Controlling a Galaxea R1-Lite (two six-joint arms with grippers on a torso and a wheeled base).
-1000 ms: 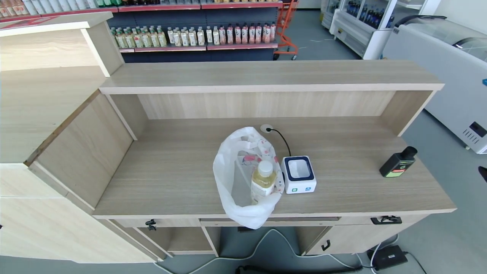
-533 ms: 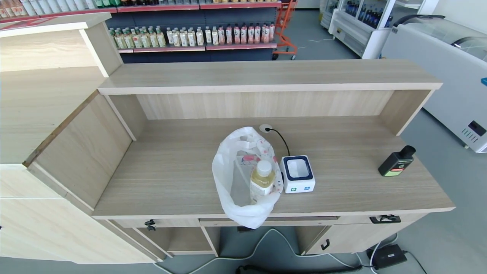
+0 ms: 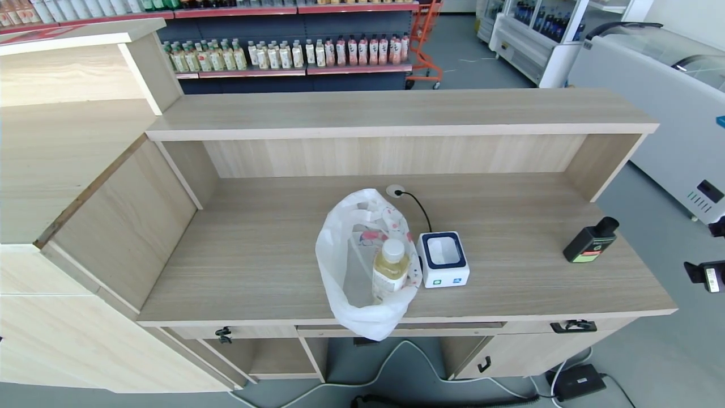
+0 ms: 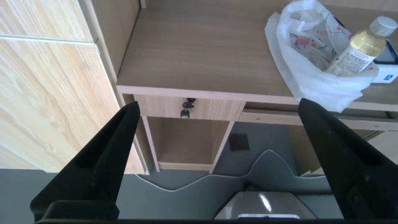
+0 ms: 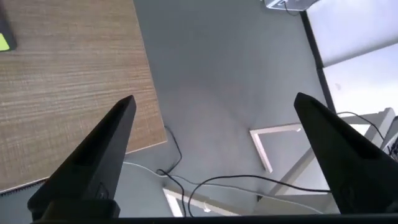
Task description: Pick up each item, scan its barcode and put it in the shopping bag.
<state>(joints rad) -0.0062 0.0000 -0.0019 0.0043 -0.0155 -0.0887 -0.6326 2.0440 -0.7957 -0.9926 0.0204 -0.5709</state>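
A white plastic shopping bag [image 3: 346,266] stands open at the counter's front middle, holding a yellow tea bottle [image 3: 391,269] upright. Beside it on the right sits the white scanner [image 3: 444,259] with a dark blue rim. A black bottle [image 3: 592,241] with a green and red label stands near the counter's right end. My right gripper [image 3: 711,252] hangs open and empty off the counter's right end, over the floor [image 5: 211,155]. My left gripper [image 4: 217,162] is open and empty, high in front of the counter's left part, with the bag [image 4: 311,56] and tea bottle [image 4: 364,43] beyond it.
A black cable [image 3: 418,209] runs from the scanner to a grommet [image 3: 396,191]. A raised shelf [image 3: 396,113] backs the counter [image 3: 255,255] and a wooden side wall [image 3: 130,226] closes its left. A white freezer [image 3: 668,113] stands to the right. Cables [image 5: 205,180] lie on the floor.
My right gripper has come further into the head view at its right edge. The camera shifted slightly a second ago; the items on the counter have not moved.
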